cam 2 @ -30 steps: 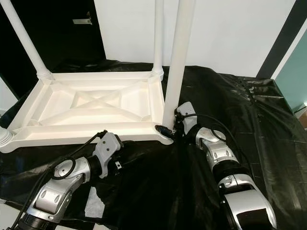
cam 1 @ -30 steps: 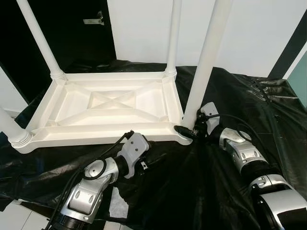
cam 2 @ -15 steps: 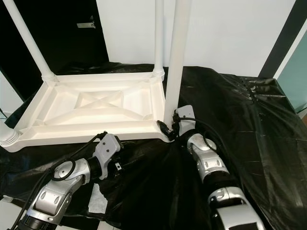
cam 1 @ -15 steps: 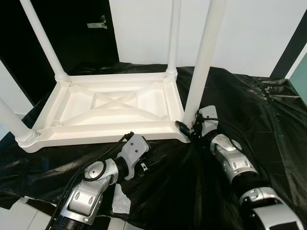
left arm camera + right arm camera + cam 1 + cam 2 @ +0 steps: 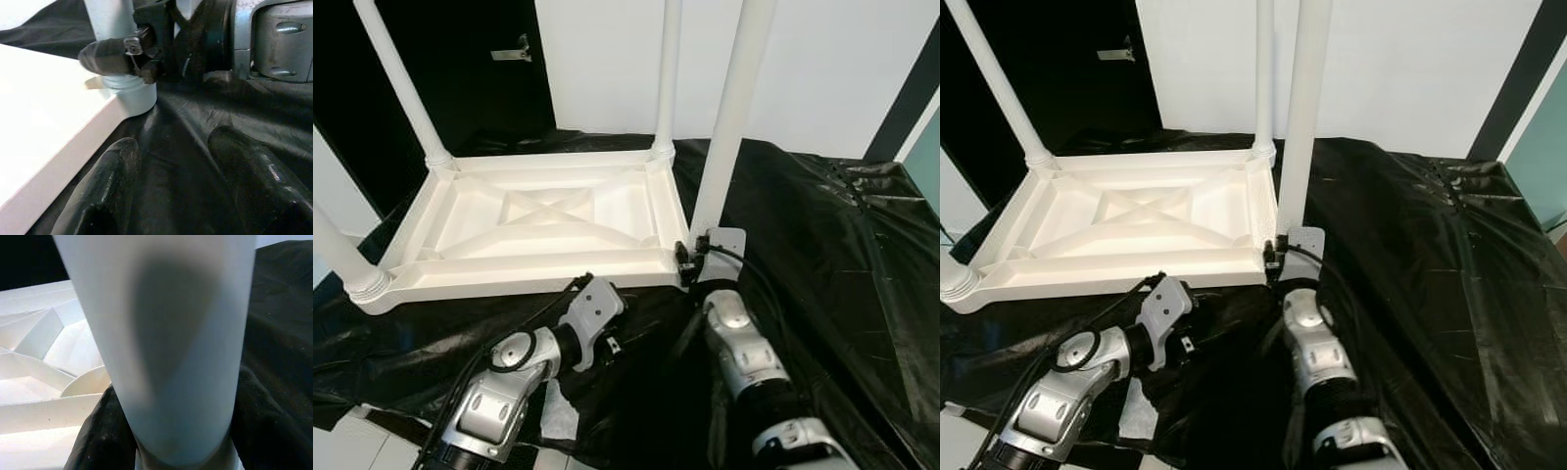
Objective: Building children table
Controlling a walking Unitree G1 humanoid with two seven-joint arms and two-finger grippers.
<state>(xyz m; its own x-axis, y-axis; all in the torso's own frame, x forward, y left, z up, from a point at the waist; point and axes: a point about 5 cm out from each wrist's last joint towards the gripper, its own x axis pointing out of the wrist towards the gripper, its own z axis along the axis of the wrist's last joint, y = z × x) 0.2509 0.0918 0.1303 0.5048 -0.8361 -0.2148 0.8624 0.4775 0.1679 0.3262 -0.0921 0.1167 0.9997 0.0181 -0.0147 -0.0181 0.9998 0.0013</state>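
Gripping the near-right white plastic table leg [image 5: 729,127] at its base, the right gripper [image 5: 690,259] pinches it. An upturned white plastic children's tabletop [image 5: 543,220] lies on black plastic sheeting [image 5: 822,255]. Nearby on the left, the left gripper [image 5: 181,181] hovers, fingers spread, holding nothing.

Black plastic sheeting [image 5: 822,245] covers the work table, wrinkled and glossy, catching highlights. White wall [image 5: 822,69] behind, evenly lit. Dark doorway or door [image 5: 460,69] at the back left with a small metal handle or bracket [image 5: 516,48] on it. Black vertical strip [image 5: 906,103] at the far right edge of the wall, a pale teal panel [image 5: 928,147] beside it. Light tiled floor [image 5: 342,446] shows at the near left past the sheeting edge. A white scrap [image 5: 556,421] lies on the sheeting there.
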